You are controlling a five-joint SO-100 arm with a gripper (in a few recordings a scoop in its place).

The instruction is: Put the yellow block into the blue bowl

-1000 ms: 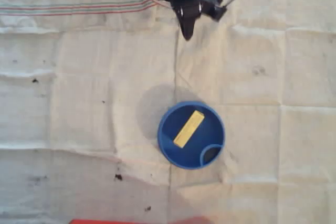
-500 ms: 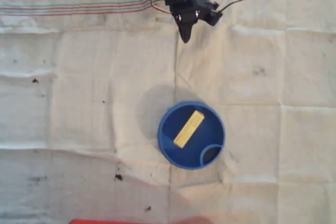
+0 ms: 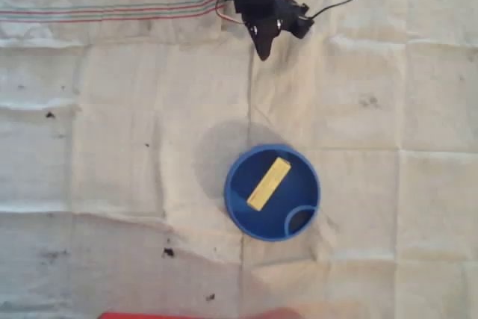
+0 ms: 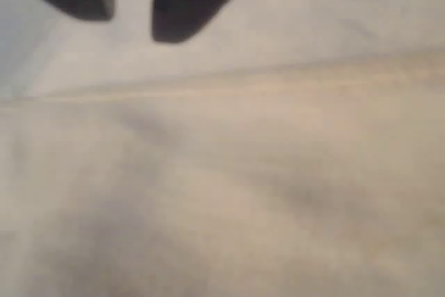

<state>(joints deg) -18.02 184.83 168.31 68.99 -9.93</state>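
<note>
Wrist view, nearest first: 2 dark fingertips [image 4: 177, 5] at the top edge w/ a narrow strip of pale cloth showing between them, so the jaws stand slightly apart and hold nothing. Below them is blurred, creased off-white cloth [image 4: 278, 172] w/ 1 fold line running across.

Overhead view: the black 2-finger gripper [image 3: 263, 51] sits at the top edge, tip pointing down-frame toward the bowl, wires trailing to the right. The small, flat pale-yellow rectangular block [image 3: 268, 183] lies inside the round, deep bright-blue plastic bowl [image 3: 233, 184], resting on the bowl floor, long axis diagonal from lower left to upper right. A curved loop-shaped part [image 3: 288, 218] sits inside the rim at lower right. Bowl and block are well apart from the gripper, almost straight down-frame from it.

Judgement: the block is in the bowl, so the task looks done; no further reach toward it seems needed, only parking the arm.

Farther down-frame, a red strip [image 3: 149, 315] runs along the bottom edge.
</note>
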